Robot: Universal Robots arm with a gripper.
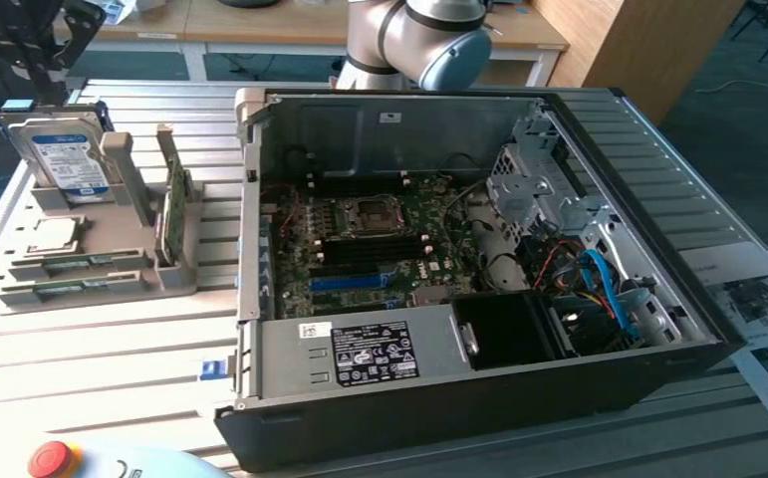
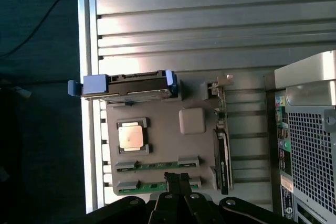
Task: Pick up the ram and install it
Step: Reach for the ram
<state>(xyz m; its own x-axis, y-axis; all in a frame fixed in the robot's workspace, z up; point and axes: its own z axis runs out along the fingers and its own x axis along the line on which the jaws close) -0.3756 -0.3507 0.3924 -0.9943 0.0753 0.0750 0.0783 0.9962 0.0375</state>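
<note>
In the exterior view the ram (image 1: 78, 289) is a thin green board strip set in the outermost slot of a matte grey tray (image 1: 171, 279), just beside a second similar stick (image 1: 76, 263). It looks light, stiff and fragile, best pinched across its flat faces near mid-length, clear of chips and contacts. In the wrist view the gripper (image 2: 177, 178) has its black fingers pressed together, and their tips overlap the ram only in the picture; they are high above the tray and do not touch it.
</note>
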